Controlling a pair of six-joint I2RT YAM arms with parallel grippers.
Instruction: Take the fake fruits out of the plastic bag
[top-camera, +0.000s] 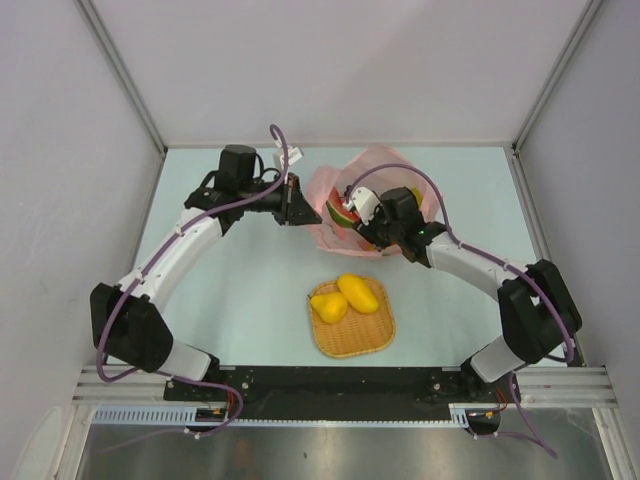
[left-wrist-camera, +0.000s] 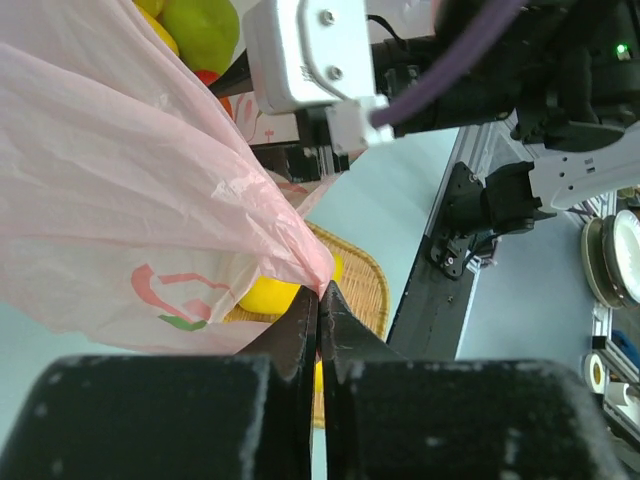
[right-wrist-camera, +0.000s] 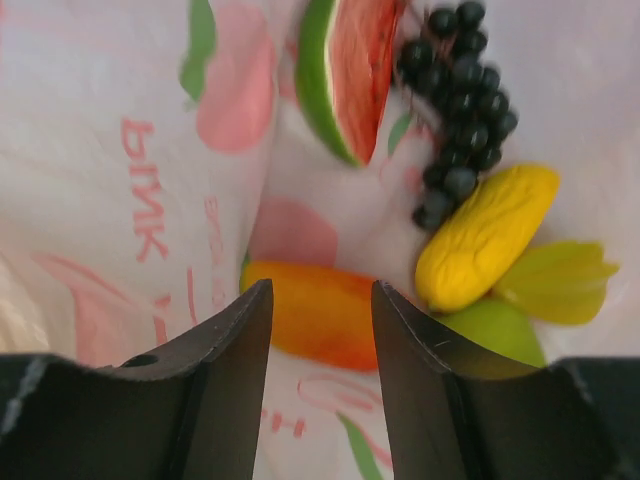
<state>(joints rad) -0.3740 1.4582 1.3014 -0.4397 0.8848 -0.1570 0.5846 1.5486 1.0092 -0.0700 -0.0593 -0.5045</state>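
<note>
The pink plastic bag (top-camera: 368, 190) lies at the back of the table, its mouth facing the arms. My left gripper (left-wrist-camera: 320, 292) is shut on a bunched edge of the bag (left-wrist-camera: 130, 190) and holds it up. My right gripper (right-wrist-camera: 322, 295) reaches into the bag, jaws open, straddling a red-orange fruit (right-wrist-camera: 320, 312) without visibly pressing it. Further inside lie a watermelon slice (right-wrist-camera: 345, 75), a dark grape bunch (right-wrist-camera: 460, 100), a yellow fruit (right-wrist-camera: 485, 235) and a green pear (right-wrist-camera: 495, 330). Two yellow fruits (top-camera: 330, 307) (top-camera: 358, 293) rest outside the bag on a woven tray.
The woven tan tray (top-camera: 352, 340) sits in front of the bag, between the two arms. In the left wrist view its rim (left-wrist-camera: 365, 285) shows just behind my fingertips, with the right arm's white wrist block (left-wrist-camera: 310, 50) close above. Grey walls enclose the table.
</note>
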